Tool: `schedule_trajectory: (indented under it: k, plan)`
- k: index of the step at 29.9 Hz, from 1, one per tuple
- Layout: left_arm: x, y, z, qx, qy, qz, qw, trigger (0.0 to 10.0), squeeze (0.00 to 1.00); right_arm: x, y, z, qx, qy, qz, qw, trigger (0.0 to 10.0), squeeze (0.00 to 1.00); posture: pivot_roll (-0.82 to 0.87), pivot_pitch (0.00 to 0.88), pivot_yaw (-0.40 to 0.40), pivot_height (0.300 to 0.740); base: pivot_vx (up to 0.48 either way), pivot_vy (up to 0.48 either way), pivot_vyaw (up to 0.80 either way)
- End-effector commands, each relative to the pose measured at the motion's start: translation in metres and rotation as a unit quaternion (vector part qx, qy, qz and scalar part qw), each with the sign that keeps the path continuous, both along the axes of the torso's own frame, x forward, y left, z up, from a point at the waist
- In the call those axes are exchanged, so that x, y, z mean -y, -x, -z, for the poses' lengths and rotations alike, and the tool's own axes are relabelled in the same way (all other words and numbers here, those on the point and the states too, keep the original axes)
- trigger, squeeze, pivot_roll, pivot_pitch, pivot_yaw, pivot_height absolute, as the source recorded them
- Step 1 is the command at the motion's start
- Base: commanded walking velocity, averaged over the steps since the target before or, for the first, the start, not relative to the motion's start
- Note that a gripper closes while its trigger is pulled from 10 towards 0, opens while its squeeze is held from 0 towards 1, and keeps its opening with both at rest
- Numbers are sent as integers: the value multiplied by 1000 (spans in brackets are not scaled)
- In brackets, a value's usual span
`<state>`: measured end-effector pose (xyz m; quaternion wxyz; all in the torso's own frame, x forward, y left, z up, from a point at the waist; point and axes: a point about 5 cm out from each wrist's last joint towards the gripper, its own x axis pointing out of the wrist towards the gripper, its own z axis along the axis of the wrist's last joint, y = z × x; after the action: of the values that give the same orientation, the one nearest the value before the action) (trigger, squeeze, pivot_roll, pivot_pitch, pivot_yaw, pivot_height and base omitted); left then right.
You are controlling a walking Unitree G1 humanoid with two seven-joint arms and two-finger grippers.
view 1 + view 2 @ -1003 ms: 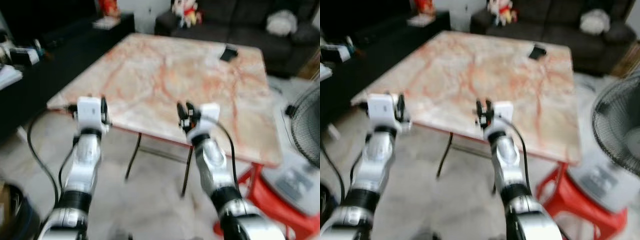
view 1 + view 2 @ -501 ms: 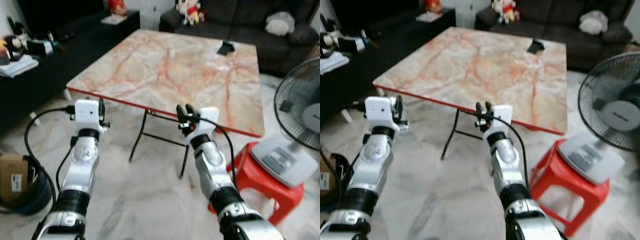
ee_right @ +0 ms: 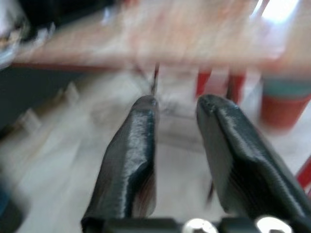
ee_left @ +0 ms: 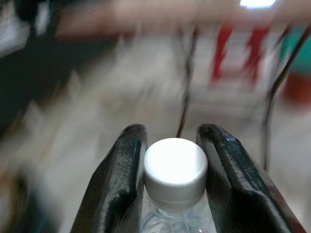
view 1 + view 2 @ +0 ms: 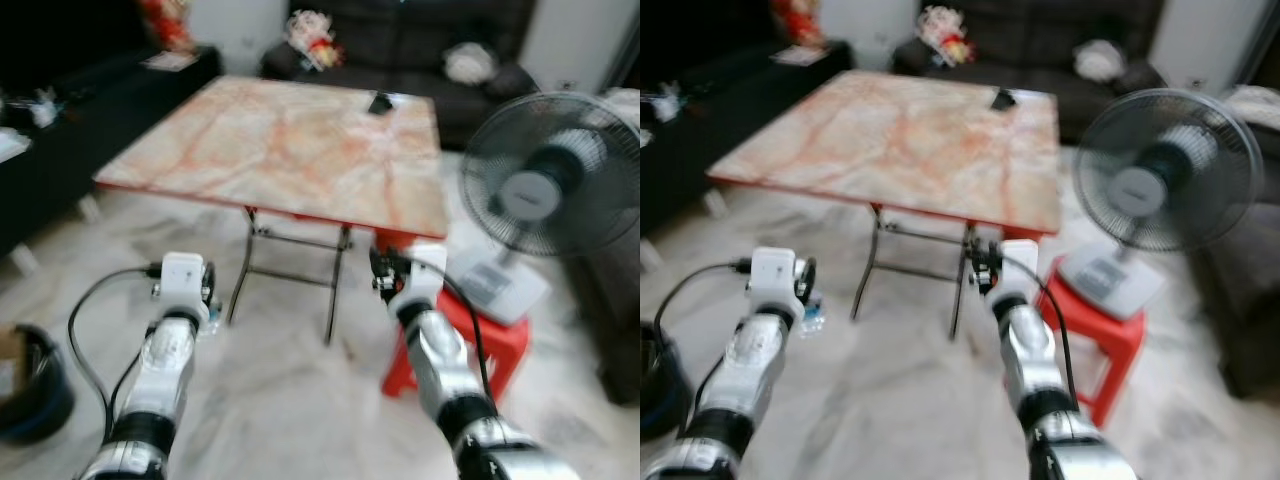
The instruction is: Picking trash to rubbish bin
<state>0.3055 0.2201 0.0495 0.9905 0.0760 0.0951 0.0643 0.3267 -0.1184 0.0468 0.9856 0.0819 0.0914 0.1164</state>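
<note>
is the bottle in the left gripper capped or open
Capped. In the left wrist view a white screw cap sits on the clear bottle, which the left gripper clamps at the neck.

Clear plastic bottle with white screw cap point(image 4: 176, 172): body cut off by the frame edge. Dark round container on the floor point(image 5: 30, 385): cropped, blurred. Small dark object on the marble-patterned table point(image 5: 380, 102): too small to identify.

one marble-top table point(image 5: 290, 140), one standing fan point(image 5: 545, 175), one red stool point(image 5: 490, 335), one clear bottle point(image 4: 176, 194), two grippers
</note>
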Motion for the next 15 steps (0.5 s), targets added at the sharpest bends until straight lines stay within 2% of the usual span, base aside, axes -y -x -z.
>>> schedule_trajectory:
  k: [1,2,3,4,5,7,8,9,10,12,13,14,15]
  plan:
    - [-3,5,12,-27,3,-8,1000,10000,0,11,14,24,-67,11,18,998,10000,0,-28,0,-60,740,0,0,0]
    - [-6,13,23,-52,7,-18,998,10000,0,16,23,37,-100,15,27,995,10000,0,-27,0,-63,740,0,0,0]
    - [-12,26,40,-91,17,-34,995,10000,0,25,41,58,-154,23,40,987,10000,0,-27,0,-66,740,0,0,0]
    - [-12,26,40,-91,17,-34,995,10000,0,25,41,58,-154,23,40,987,10000,0,-27,0,-66,740,0,0,0]
    - [-15,38,54,-126,23,-44,991,10000,0,33,59,75,-200,29,53,978,10000,0,-27,0,-70,740,0,0,0]
    - [-15,38,54,-126,23,-44,991,10000,0,33,59,75,-200,29,53,978,10000,0,-27,0,-70,740,0,0,0]
    - [-16,46,63,-149,26,-49,987,10000,0,38,69,84,-226,36,60,972,10000,0,-22,0,-72,740,0,0,0]
    - [-16,46,63,-149,26,-49,987,10000,0,38,69,84,-226,36,60,972,10000,0,-22,0,-72,740,0,0,0]
    - [-18,57,73,-177,27,-56,982,10000,0,42,81,94,-254,42,65,964,10000,0,-23,0,-74,740,0,0,0]
    - [-19,89,99,-248,32,-73,965,10000,0,50,114,116,-319,60,76,943,10000,0,-21,0,-77,740,0,0,0]
    - [-19,97,105,-267,34,-77,960,10000,0,53,123,121,-336,64,79,937,10000,0,-21,0,-77,740,0,0,0]
    - [-19,97,105,-267,34,-77,960,10000,0,53,123,121,-336,64,79,937,10000,0,-21,0,-77,740,0,0,0]
    - [-19,114,116,-302,34,-85,949,10000,0,55,133,127,-353,63,87,929,10000,0,-17,0,-77,740,0,0,0]
